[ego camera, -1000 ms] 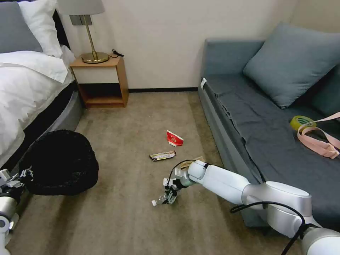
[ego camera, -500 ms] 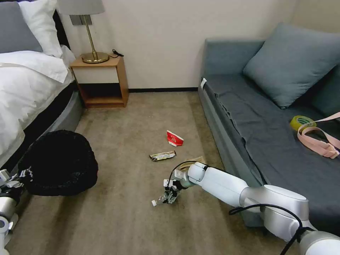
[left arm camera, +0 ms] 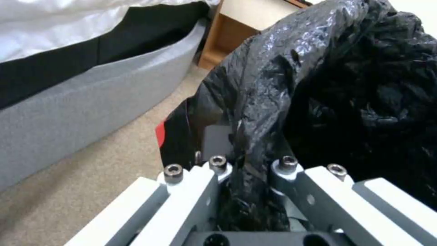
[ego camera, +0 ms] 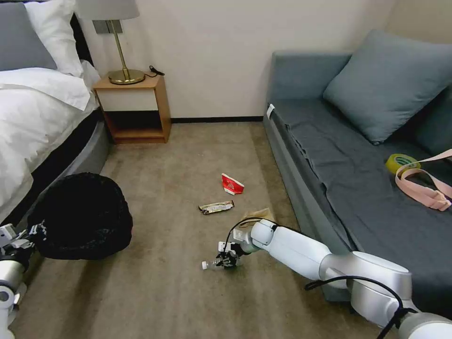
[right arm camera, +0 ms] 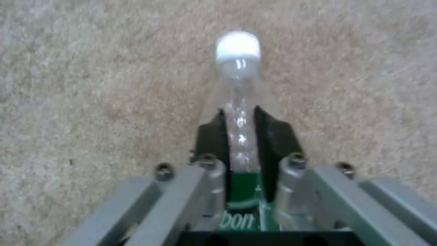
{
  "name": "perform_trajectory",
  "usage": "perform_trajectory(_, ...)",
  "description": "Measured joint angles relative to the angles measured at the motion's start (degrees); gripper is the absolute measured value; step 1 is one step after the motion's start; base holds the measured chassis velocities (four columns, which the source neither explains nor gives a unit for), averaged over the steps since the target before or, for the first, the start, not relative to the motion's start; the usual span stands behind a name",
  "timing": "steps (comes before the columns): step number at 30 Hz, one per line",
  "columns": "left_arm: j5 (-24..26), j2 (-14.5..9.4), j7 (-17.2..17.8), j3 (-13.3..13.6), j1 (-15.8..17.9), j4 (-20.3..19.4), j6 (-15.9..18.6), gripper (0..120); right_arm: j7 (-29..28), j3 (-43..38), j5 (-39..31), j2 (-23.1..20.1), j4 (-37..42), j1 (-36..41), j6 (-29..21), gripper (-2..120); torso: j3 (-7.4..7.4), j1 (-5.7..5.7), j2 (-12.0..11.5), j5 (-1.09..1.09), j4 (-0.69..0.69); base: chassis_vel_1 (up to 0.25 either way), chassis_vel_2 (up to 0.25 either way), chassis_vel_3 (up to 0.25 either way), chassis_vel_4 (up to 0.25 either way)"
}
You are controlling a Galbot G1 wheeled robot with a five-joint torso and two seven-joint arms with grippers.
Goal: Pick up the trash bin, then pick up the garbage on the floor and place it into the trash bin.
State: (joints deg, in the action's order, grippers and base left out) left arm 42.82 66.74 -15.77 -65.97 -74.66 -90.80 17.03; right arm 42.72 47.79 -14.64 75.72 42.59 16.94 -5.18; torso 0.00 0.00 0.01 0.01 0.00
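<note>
Soft even indoor light, faint shadows on carpet (ego camera: 188, 155), right wrist view blurred, glossy glints on bin liner (left arm camera: 273, 68)

I'm looking down at tan short-pile carpet (ego camera: 188, 155). On it lie a red-and-white folded carton (ego camera: 232, 184), a dark silvery snack wrapper (ego camera: 216, 207) just nearer me, and what looks like a crumpled brown paper bag (ego camera: 256, 215), partly hidden. A clear plastic bottle with a white cap (ego camera: 213, 265) lies flat on the carpet.
</note>
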Motion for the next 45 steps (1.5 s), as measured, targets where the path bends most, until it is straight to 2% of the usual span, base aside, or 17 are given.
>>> perform_trajectory(3,0.1,0.2,0.7,0.8,-0.1,-0.5,0.4,3,-0.6,-1.5,-0.5,-1.3,1.9,-0.4,-0.4,0,0.01,0.00,0.0,0.00,0.00,0.000,0.000,0.000,0.000)
perform_trajectory(5,0.1,0.4,1.0,1.2,-0.1,-0.7,0.5,3,-0.8,-2.2,-0.9,-1.8,2.9,-0.7,-0.5,0,0.00,0.00,0.0,0.00,0.00,0.000,0.000,0.000,0.000)
perform_trajectory(9,0.3,1.1,1.9,2.2,0.0,-1.3,1.0,3,-1.7,-3.5,-4.2,-6.4,9.1,-2.0,-1.8,0,0.00,0.00,0.0,0.00,0.01,0.000,0.000,0.000,0.000)
perform_trajectory(10,0.3,1.1,1.9,2.2,0.0,-1.3,1.0,3,-1.7,-3.5,-4.2,-6.4,9.1,-2.0,-1.8,0,0.00,0.00,0.0,0.00,0.01,0.000,0.000,0.000,0.000)
perform_trajectory(14,0.3,1.3,2.2,2.9,0.1,-1.7,1.2,3,-2.6,-5.0,-6.3,-12.9,14.4,-1.5,-2.9,0,0.00,0.00,0.0,-0.01,-0.04,0.000,0.000,0.000,0.000)
perform_trajectory(18,0.3,1.3,2.3,3.1,0.3,-1.9,1.3,3,-2.8,-5.9,-6.1,-15.5,16.7,0.9,-2.5,0,0.00,0.00,0.0,0.00,-0.04,0.000,0.000,0.000,0.000)
perform_trajectory(22,0.3,1.3,2.3,3.1,0.1,-1.9,1.3,3,-3.1,-6.5,-5.4,-15.5,17.5,2.8,-2.4,8,0.00,0.00,0.0,0.01,-0.02,0.000,0.000,0.000,0.000)
perform_trajectory(25,0.2,1.4,2.1,2.8,-0.3,-1.7,1.2,3,-3.1,-6.6,-3.5,-13.2,17.1,4.4,-2.5,25,0.00,0.00,0.0,0.00,0.00,0.000,0.000,0.000,0.000)
perform_trajectory(26,0.2,1.4,2.1,2.8,-0.3,-1.7,1.2,3,-3.1,-6.6,-3.5,-13.2,17.1,4.4,-2.5,25,0.00,0.00,0.0,0.00,0.00,0.000,0.000,0.000,0.000)
perform_trajectory(29,0.2,1.5,1.6,2.3,-0.6,-1.1,0.9,3,-3.0,-6.2,-1.7,-10.6,15.5,4.6,-2.6,39,0.00,0.00,0.0,-0.01,0.01,0.000,0.000,0.000,0.000)
perform_trajectory(31,0.2,1.5,1.5,2.1,-0.6,-0.8,0.8,3,-2.8,-5.9,-1.3,-9.9,14.8,4.6,-2.6,42,0.00,0.00,0.0,-0.01,0.01,0.000,0.000,0.000,0.000)
perform_trajectory(34,0.3,1.2,0.9,1.5,-0.5,0.2,0.3,3,-2.3,-5.1,-0.1,-7.5,12.4,3.5,-2.2,57,0.00,0.00,0.0,-0.01,0.01,0.000,0.000,0.000,0.000)
perform_trajectory(36,0.3,1.2,0.9,1.5,-0.5,0.2,0.3,3,-2.3,-5.1,-0.1,-7.5,12.4,3.5,-2.2,57,0.00,0.00,0.0,-0.01,0.01,0.000,0.000,0.000,0.000)
perform_trajectory(37,0.4,1.2,0.7,1.3,-0.5,0.6,0.1,3,-1.8,-4.6,0.9,-6.4,10.6,2.8,-1.7,69,0.00,0.00,0.0,-0.02,0.01,0.000,0.000,0.000,0.000)
perform_trajectory(38,0.4,1.2,0.7,1.3,-0.5,0.6,0.1,3,-1.8,-4.6,0.9,-6.4,10.6,2.8,-1.7,69,0.00,0.00,0.0,-0.02,0.01,0.000,0.000,0.000,0.000)
perform_trajectory(42,0.4,1.2,0.4,1.3,-0.2,1.1,-0.2,3,-1.4,-4.1,2.0,-5.1,8.1,1.9,-1.1,87,0.00,0.00,0.0,-0.02,0.00,0.000,0.000,0.000,0.000)
perform_trajectory(45,0.4,1.2,0.4,1.3,-0.1,1.3,-0.2,3,-1.4,-3.8,2.5,-4.7,7.3,1.8,-0.8,95,0.00,0.00,0.0,-0.01,0.00,0.000,0.000,0.000,0.000)
